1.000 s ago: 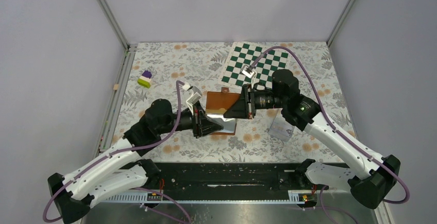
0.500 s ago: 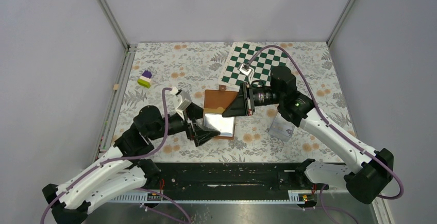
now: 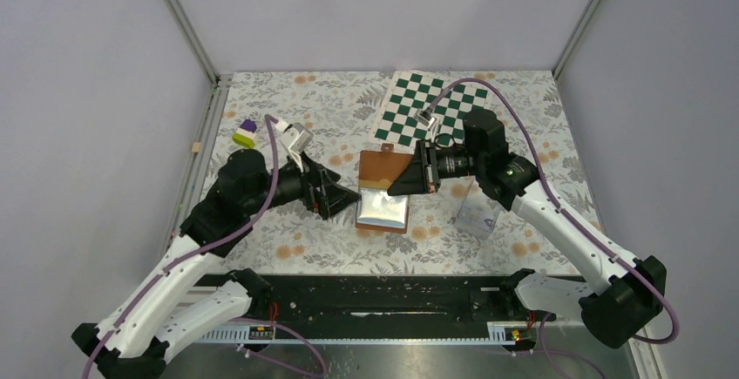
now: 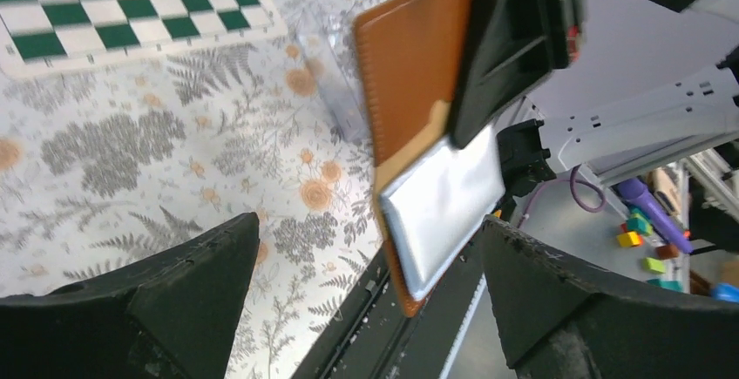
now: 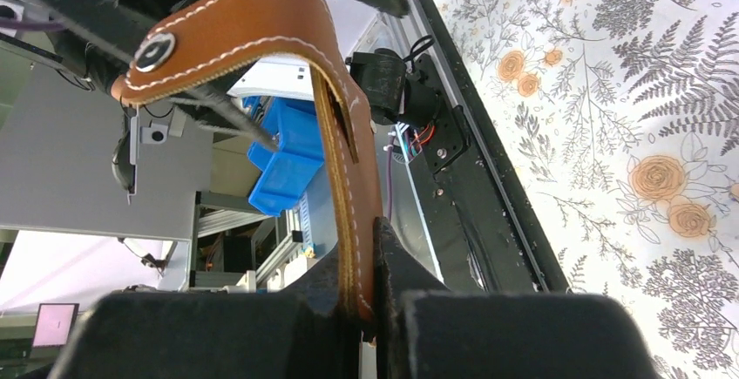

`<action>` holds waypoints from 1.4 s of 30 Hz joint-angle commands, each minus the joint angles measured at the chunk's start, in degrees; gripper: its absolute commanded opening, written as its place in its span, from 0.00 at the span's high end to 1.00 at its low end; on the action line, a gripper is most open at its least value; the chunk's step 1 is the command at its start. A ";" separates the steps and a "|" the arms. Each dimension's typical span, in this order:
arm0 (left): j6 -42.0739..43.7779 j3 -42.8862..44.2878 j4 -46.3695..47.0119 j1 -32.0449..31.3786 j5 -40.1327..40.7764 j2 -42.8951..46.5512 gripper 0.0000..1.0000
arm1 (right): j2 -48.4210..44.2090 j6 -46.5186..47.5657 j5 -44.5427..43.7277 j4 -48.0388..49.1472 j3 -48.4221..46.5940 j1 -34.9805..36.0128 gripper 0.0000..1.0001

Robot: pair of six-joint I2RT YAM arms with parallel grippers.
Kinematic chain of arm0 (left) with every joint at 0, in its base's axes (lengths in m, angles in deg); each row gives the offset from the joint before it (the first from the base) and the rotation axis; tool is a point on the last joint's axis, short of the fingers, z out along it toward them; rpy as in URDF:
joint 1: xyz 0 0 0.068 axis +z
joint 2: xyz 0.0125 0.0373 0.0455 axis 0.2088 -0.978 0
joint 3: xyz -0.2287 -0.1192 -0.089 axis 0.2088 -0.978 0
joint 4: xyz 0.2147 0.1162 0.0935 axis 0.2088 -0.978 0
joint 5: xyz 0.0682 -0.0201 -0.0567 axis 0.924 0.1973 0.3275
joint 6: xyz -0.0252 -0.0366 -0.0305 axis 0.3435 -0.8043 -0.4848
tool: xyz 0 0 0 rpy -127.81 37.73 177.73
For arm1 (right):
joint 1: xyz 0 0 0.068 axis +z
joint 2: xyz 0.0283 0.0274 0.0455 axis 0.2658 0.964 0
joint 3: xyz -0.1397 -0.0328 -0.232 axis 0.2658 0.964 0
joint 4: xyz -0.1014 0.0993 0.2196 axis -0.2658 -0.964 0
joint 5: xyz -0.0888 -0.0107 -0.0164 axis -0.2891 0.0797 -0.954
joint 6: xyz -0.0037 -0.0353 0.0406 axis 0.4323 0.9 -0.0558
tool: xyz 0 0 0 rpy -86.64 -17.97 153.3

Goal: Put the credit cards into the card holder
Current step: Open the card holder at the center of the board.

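The card holder, a brown leather wallet, hangs open above the floral mat with its pale inner pocket facing up. My right gripper is shut on its right edge. In the right wrist view the leather is pinched between the jaws and the snap tab curls over the top. My left gripper stands open just left of the wallet, with nothing in it. In the left wrist view the wallet hangs ahead of the open left gripper. The credit cards are out of view.
A clear plastic case lies right of the wallet, under the right arm. A green-and-white checkerboard sits at the back. A small purple, white and green block lies at the far left. The black base rail runs along the near edge.
My left gripper has opened wide and drawn back to the left, away from the wallet's pale pocket. The right gripper has kept hold of the wallet, shifting it slightly.
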 commanded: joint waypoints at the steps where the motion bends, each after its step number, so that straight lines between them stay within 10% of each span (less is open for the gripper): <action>1: -6.30 -0.46 0.66 6.77 -15.49 -4.08 0.08 | -2.22 1.43 3.35 0.34 0.38 -2.00 1.00; 11: -9.48 -4.49 6.65 10.44 -22.97 -6.30 0.30 | -2.26 0.84 4.37 0.41 0.91 -3.20 1.00; 42: -10.22 -7.07 10.67 10.35 -22.35 -8.30 0.46 | -1.44 -1.31 6.05 3.07 2.01 -3.20 1.00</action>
